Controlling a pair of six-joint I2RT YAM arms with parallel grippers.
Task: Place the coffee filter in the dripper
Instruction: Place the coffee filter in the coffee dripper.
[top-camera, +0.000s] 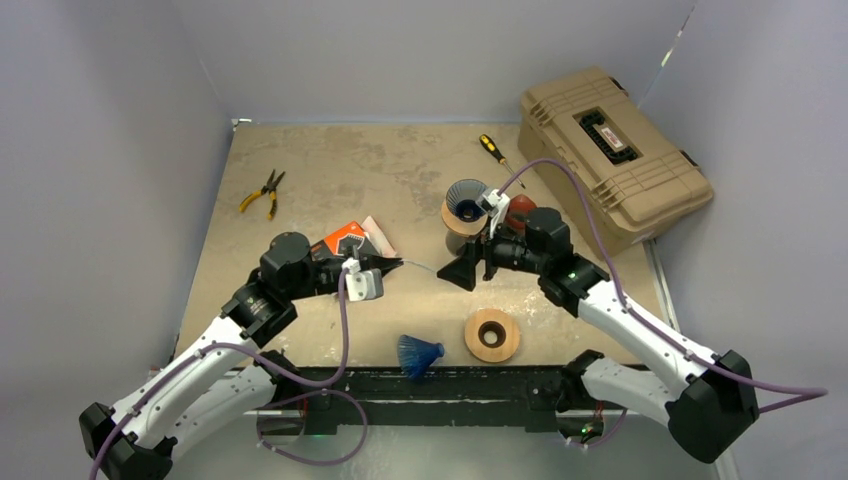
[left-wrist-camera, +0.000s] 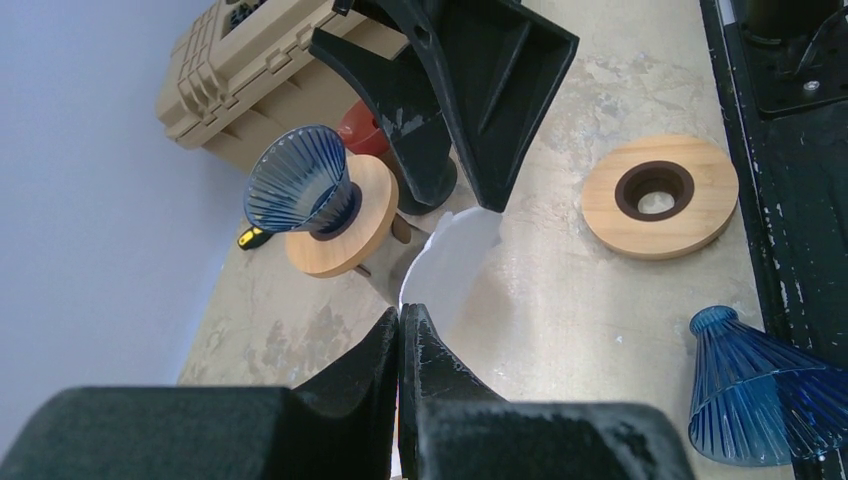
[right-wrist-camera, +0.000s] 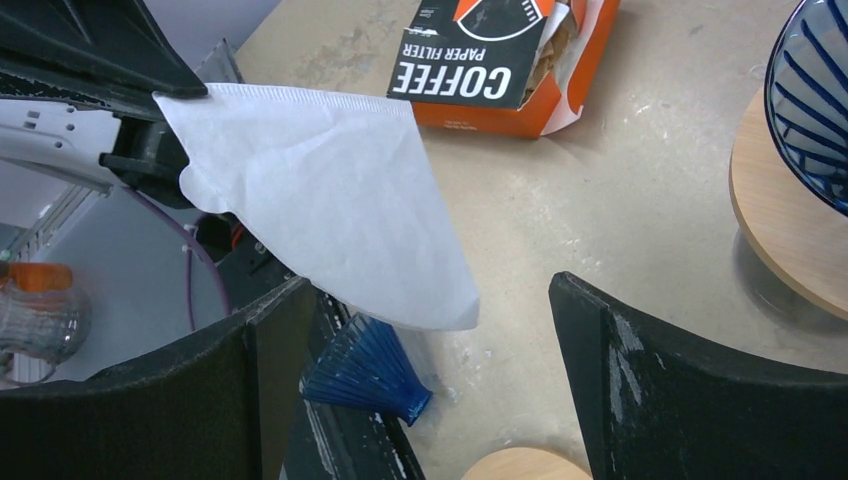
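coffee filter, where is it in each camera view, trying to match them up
Top external: the coffee filter is a thin pale sliver at centre, just off the left gripper.
Left wrist: centre, a white sheet pinched in that gripper's closed tips.
Right wrist: upper left of centre, a broad white cone.
Shared landmark: the loose blue dripper lying on its side, below the filter in the right wrist view.

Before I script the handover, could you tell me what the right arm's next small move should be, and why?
Probably ease the right gripper forward and close it on the free tip of the paper coffee filter. The left gripper is shut on its opposite edge; the tip sits at the right gripper's open mouth, and the upright blue dripper stands nearer the right arm.
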